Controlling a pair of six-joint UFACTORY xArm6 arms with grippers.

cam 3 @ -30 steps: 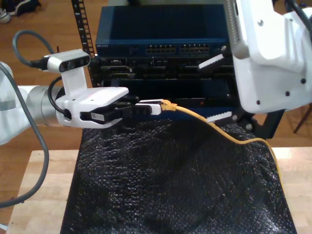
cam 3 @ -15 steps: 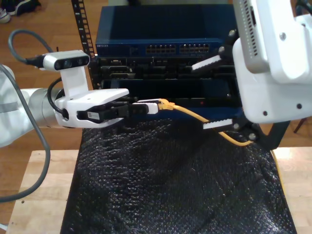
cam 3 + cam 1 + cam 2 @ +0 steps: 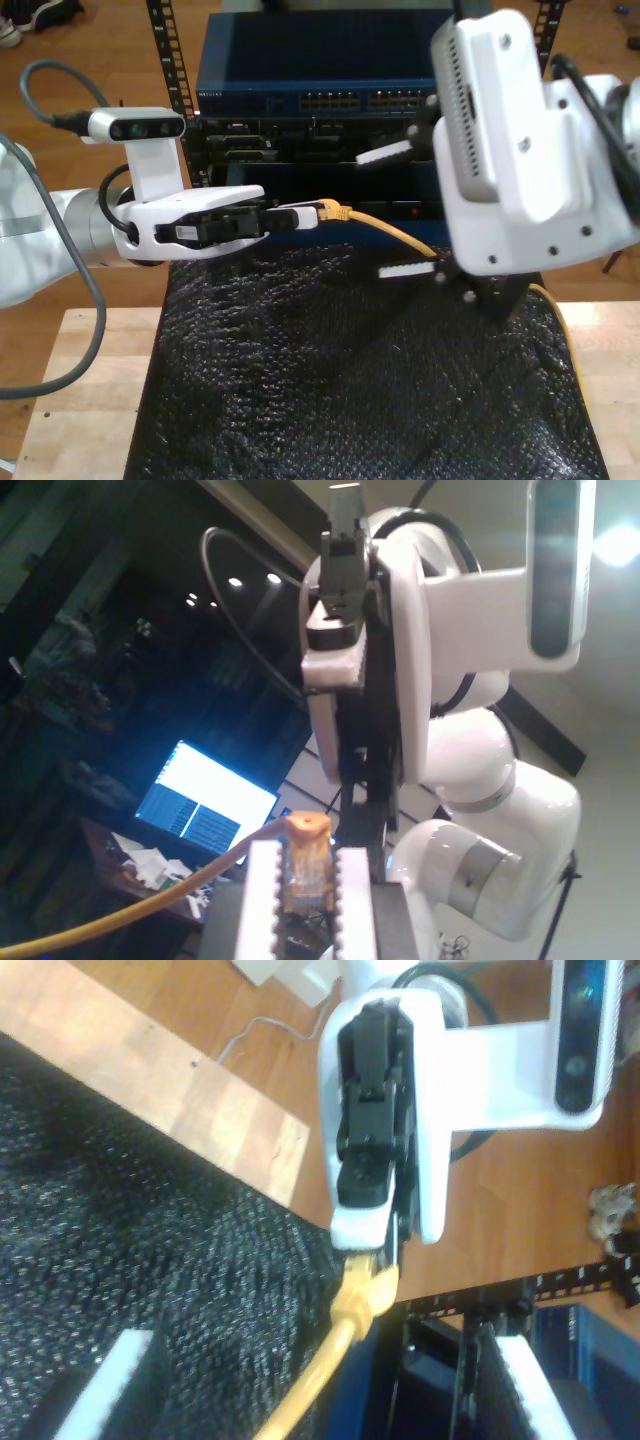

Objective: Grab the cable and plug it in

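Black bubble-wrap mat point(image 3: 350, 390) covers the worktop point(image 3: 80, 400), lower frame in the exterior view. My second gripper point(image 3: 395, 212), jaws wide, empty, straddles the cable point(image 3: 390, 228). My first gripper point(image 3: 300, 216) pinches its plug end, presumably presenting it for handover. Behind: network switch rack point(image 3: 330, 95).

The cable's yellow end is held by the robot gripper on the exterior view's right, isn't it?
Not quite. The cable has its yellow end held by my first gripper, on the exterior view's left. The exterior view shows it. My second gripper, on that view's right, is open and grips nothing.
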